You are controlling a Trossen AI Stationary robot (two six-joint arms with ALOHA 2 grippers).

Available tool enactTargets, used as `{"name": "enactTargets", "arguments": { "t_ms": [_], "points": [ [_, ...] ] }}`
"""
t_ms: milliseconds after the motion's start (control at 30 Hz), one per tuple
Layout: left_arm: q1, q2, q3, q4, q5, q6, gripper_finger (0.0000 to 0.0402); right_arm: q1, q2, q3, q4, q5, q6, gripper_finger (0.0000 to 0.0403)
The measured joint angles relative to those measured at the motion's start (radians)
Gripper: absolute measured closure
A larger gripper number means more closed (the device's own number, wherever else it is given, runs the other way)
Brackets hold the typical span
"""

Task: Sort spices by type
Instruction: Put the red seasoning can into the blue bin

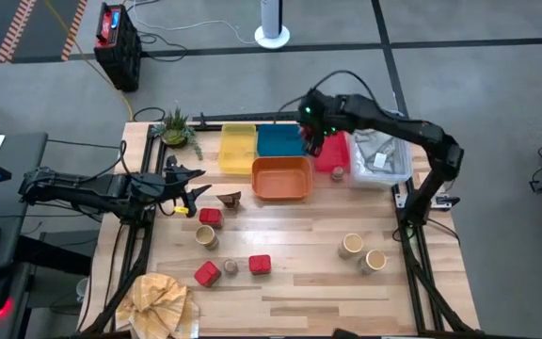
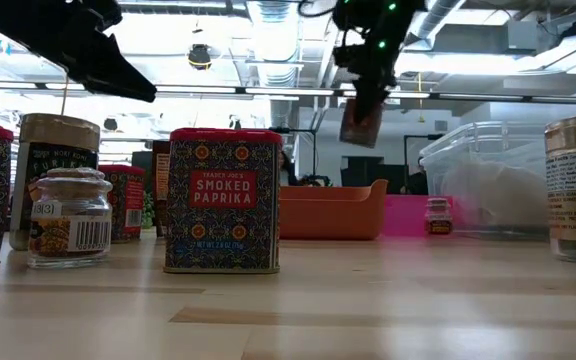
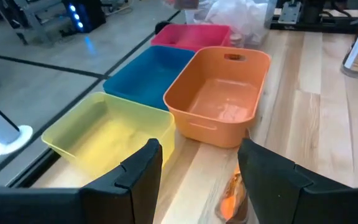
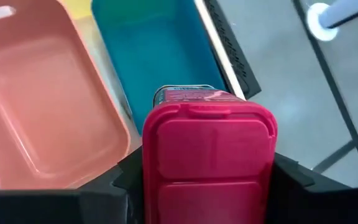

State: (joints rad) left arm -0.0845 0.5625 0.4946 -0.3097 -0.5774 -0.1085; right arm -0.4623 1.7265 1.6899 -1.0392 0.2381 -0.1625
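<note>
My right gripper hangs over the far trays, above where the blue tray meets the red tray, shut on a red boxy tin. In the low view that tin hangs high above the table. My left gripper waits open at the table's left, near the dark brown piece. Three red tins, three tan jars and a tiny shaker stand on their bases on the wood. Another shaker stands by the red tray. My right gripper pinches the red tin between its two fingers, one on each opposite side wall, close under the red lid. The fingers come from above, pointing down. The tin is lifted clear and hangs below them, slightly tilted.
Yellow tray and orange tray sit with the blue and red ones at the far middle. A clear plastic bin stands at the far right, a potted plant far left, and a tan cloth at the near-left corner.
</note>
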Motion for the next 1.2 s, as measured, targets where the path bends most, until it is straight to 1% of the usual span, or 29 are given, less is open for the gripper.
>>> {"name": "enactTargets", "arguments": {
  "t_ms": [100, 300, 400, 500, 633, 733, 800, 900, 967, 1100, 1200],
  "points": [
    [0.0, 0.0, 0.0, 0.008, 0.0, 0.018, 0.0201, -0.012, 0.106, 0.099, -0.007, -0.031, -0.083, 0.0169],
    [0.0, 0.0, 0.0, 0.006, -0.003, 0.007, 0.0201, -0.017, 0.344, 0.362, -0.088, -0.038, -0.223, 0.0169],
    [0.0, 0.0, 0.0, -0.016, -0.002, -0.024, 0.0201, -0.017, 0.429, 0.459, -0.125, -0.063, -0.364, 0.0169],
    [0.0, 0.0, 0.0, -0.048, -0.002, -0.046, 0.0201, -0.015, 0.496, 0.511, -0.131, -0.107, -0.522, 0.0169],
    [0.0, 0.0, 0.0, -0.061, -0.002, -0.061, 0.0201, -0.013, 0.552, 0.543, -0.12, -0.123, -0.703, 0.0169],
    [0.0, 0.0, 0.0, -0.061, -0.002, -0.064, 0.0201, -0.026, 0.556, 0.543, -0.107, -0.158, -0.786, 0.0168],
    [0.0, 0.0, 0.0, -0.062, -0.002, -0.064, 0.0201, -0.027, 0.554, 0.544, -0.081, -0.158, -0.83, 0.0168],
    [0.0, 0.0, 0.0, -0.062, -0.002, -0.065, 0.0201, -0.027, 0.553, 0.544, -0.062, -0.158, -0.866, 0.0168],
    [0.0, 0.0, 0.0, -0.062, -0.002, -0.073, 0.0201, -0.026, 0.553, 0.544, -0.051, -0.161, -0.861, 0.0168],
    [0.0, 0.0, 0.0, -0.062, -0.002, -0.088, 0.0201, -0.029, 0.553, 0.544, -0.037, -0.162, -0.721, 0.0168],
    [0.0, 0.0, 0.0, -0.06, -0.002, -0.097, 0.0201, -0.045, 0.553, 0.544, -0.046, -0.183, -0.627, 0.0168]
  ]
}}
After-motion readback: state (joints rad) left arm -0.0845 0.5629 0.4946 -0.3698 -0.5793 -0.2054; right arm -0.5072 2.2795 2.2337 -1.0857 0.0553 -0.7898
